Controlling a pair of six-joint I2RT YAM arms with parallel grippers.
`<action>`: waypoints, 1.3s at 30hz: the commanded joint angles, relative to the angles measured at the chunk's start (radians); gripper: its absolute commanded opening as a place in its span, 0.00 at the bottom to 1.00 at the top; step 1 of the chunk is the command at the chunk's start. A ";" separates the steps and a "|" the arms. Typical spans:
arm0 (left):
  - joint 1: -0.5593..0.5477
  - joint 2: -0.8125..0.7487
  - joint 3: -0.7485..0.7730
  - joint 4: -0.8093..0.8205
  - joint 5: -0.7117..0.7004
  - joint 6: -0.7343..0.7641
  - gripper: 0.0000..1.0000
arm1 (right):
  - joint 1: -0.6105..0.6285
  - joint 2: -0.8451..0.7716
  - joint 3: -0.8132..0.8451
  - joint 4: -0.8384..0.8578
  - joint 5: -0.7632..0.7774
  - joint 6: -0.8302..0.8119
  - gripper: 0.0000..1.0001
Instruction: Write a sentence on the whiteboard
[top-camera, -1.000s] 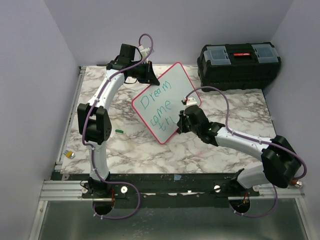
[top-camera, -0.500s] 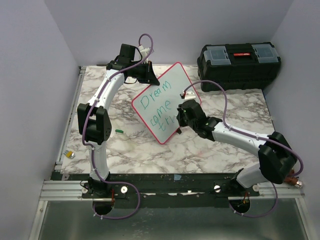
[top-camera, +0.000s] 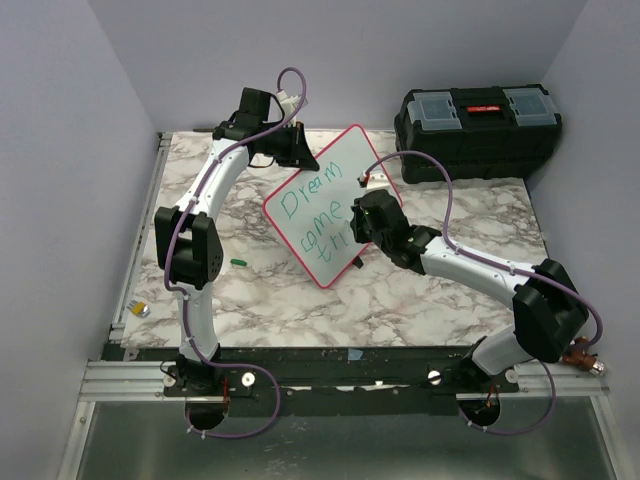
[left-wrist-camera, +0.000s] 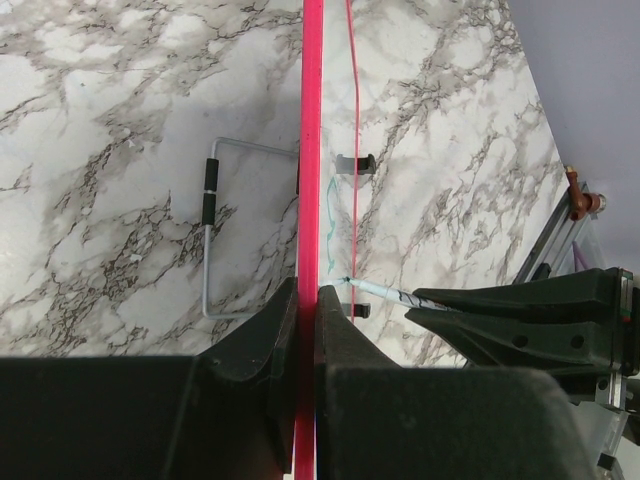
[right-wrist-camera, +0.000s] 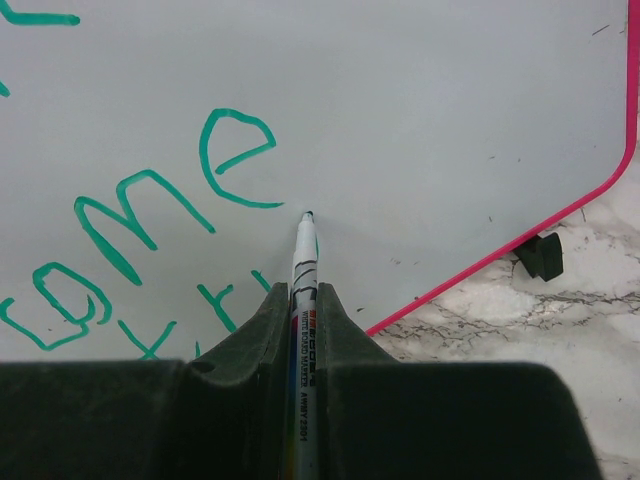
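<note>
Whiteboard (top-camera: 355, 160): we read the sentence (top-camera: 310, 200) as "Dream come tr", last letters outstanding; left claw (left-wrist-camera: 308, 292) clamped on its rim, right claw (right-wrist-camera: 303, 292) clamped on marker (right-wrist-camera: 303, 245)

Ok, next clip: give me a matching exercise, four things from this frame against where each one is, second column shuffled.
Things
1. whiteboard
2. marker
3. black toolbox
4. small green piece

Places
A. far right corner
B. gripped in the right gripper, tip at the board
C. loose on the table, left of the board
D. rim clamped in the left gripper

Pairs: 1-D, 2-B, 3-A, 4-C
</note>
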 joint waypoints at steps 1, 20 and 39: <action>-0.023 -0.020 -0.017 -0.024 -0.047 0.042 0.00 | -0.001 0.022 -0.011 0.021 -0.021 0.008 0.01; -0.023 -0.019 -0.014 -0.026 -0.047 0.041 0.00 | -0.002 -0.045 -0.160 0.017 -0.016 0.048 0.01; -0.023 -0.022 -0.015 -0.025 -0.048 0.039 0.00 | -0.001 -0.077 -0.091 0.003 -0.033 0.037 0.01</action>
